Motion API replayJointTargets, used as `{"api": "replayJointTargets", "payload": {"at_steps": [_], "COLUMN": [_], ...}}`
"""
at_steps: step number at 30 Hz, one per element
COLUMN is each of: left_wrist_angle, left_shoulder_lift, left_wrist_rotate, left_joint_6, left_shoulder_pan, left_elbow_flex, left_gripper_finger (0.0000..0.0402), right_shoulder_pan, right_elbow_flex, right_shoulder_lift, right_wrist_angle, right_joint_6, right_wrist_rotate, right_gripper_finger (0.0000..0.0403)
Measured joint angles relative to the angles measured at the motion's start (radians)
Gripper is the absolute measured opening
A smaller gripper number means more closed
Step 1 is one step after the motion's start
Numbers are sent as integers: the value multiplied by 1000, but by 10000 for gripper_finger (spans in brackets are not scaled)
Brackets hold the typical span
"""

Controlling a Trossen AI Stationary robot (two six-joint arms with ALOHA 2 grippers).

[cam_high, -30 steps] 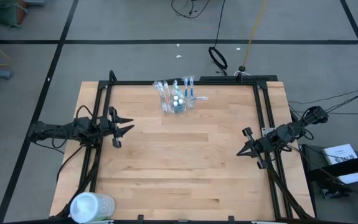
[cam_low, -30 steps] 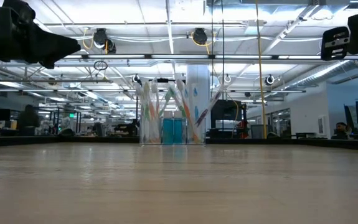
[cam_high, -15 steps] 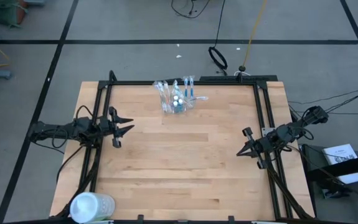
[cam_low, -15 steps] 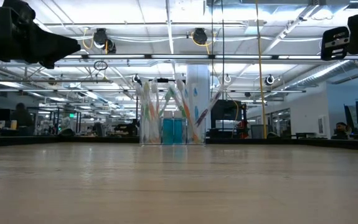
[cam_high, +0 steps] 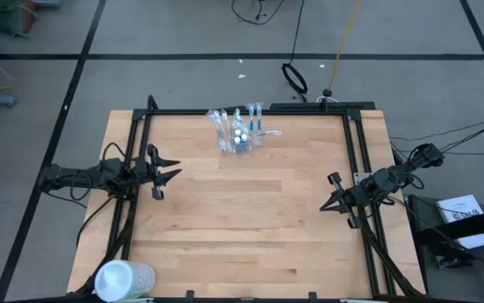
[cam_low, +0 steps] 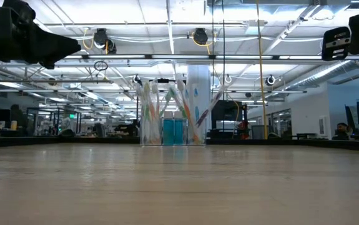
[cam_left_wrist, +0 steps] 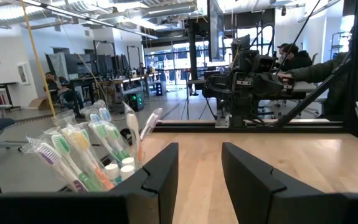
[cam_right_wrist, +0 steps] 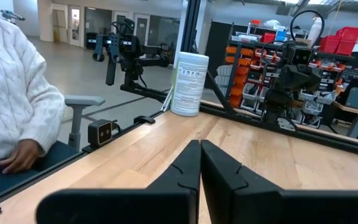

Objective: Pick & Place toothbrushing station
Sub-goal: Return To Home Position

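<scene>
The clear cup (cam_high: 238, 141) in plain view, left gripper (cam_left_wrist: 199, 152) parted, empty, right gripper (cam_right_wrist: 200, 146) closed, empty, both well apart from cup, unmoved since earlier.

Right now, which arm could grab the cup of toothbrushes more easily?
Probably the left: the left pincer is open and nearer the cup; the right pincer is shut and farther off.
</scene>
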Motion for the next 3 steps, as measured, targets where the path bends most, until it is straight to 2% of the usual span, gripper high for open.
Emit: {"api": "replayJointTargets", "payload": {"at_steps": [3], "left_wrist_angle": [0], "left_shoulder_lift": [0], "left_wrist_rotate": [0], "left_joint_6": [0], "left_shoulder_pan": [0], "left_elbow_flex": [0], "left_gripper_finger": [127], "right_shoulder_pan": [0], "right_elbow_flex": [0], "right_shoulder_lift": [0], "right_wrist_angle": [0], "right_joint_6": [0], "right_wrist_rotate": [0], "right_gripper_finger": [2]}}
